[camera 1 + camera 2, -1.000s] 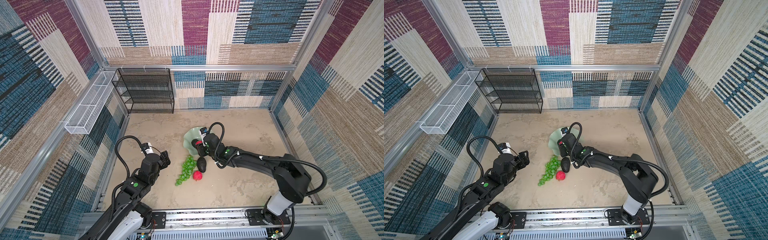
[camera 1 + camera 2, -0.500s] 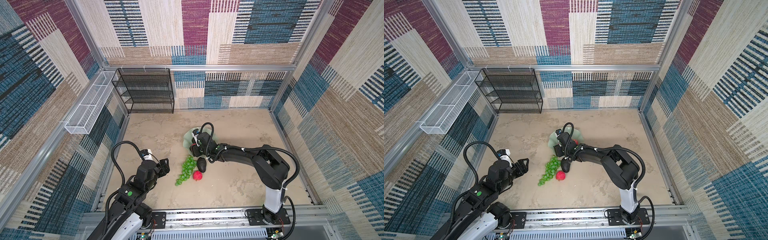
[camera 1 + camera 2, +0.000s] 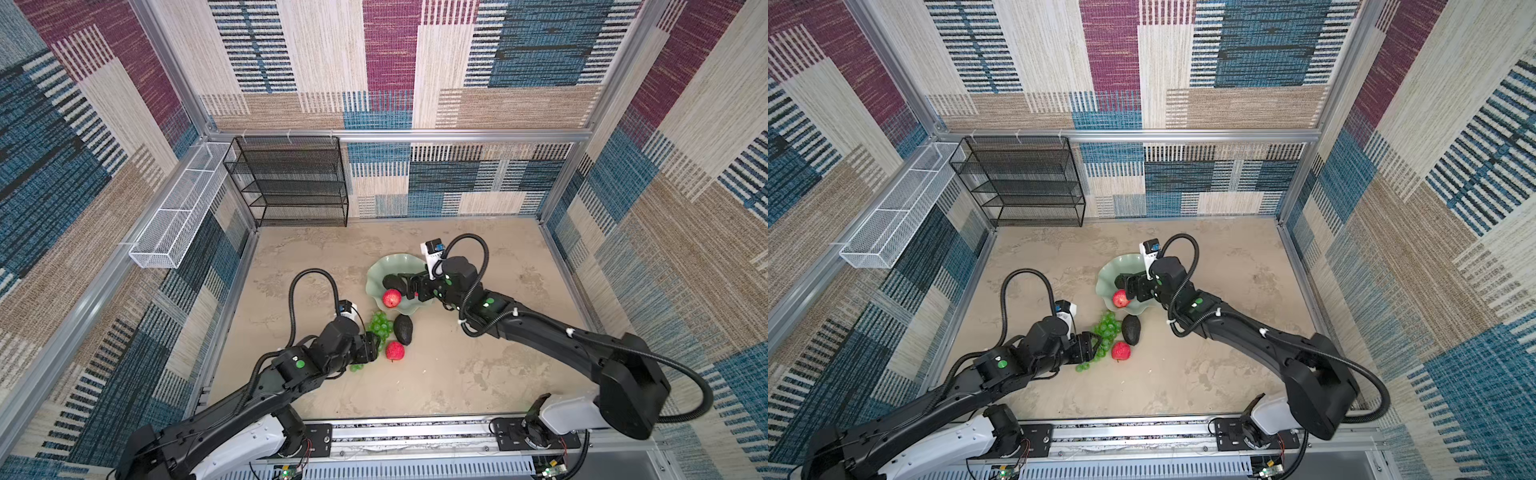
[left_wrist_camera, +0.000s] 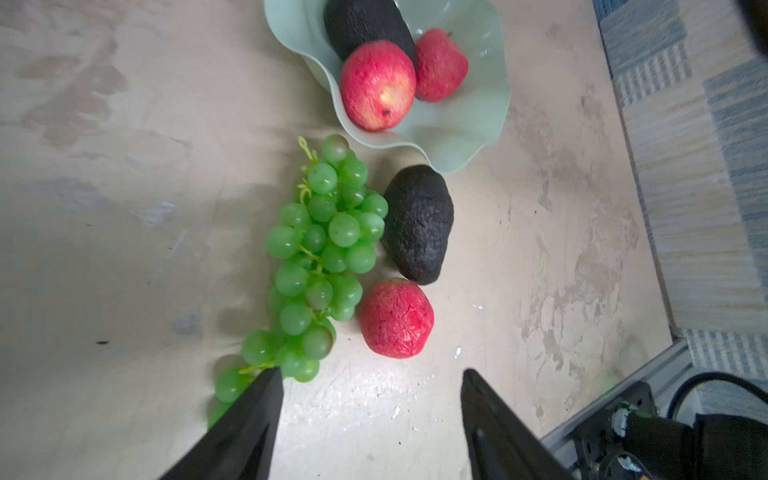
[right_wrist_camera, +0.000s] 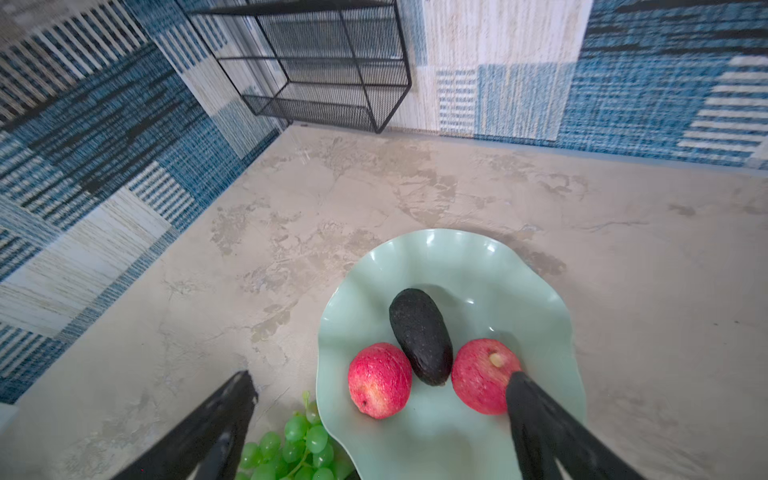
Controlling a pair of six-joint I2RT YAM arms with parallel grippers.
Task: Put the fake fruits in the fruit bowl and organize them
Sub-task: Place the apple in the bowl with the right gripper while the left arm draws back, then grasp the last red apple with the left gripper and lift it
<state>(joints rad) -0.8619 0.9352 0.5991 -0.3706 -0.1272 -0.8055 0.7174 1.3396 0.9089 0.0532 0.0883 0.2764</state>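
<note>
Clearance check

Your right gripper [image 5: 380,379] hangs wide open, empty, over the pale mint-green ruffled bowl [image 5: 457,255]. Your left gripper [image 4: 370,372], jaws apart, holds nothing; the long glossy green grape bunch [image 4: 324,249] lies lengthwise from it to just beside the bowl's rim. Bare beige tabletop [image 5: 415,187] spreads beyond the bowl.

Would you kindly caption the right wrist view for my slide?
Open right gripper over the bowl containing two apples and an avocado; grapes outside.
</note>
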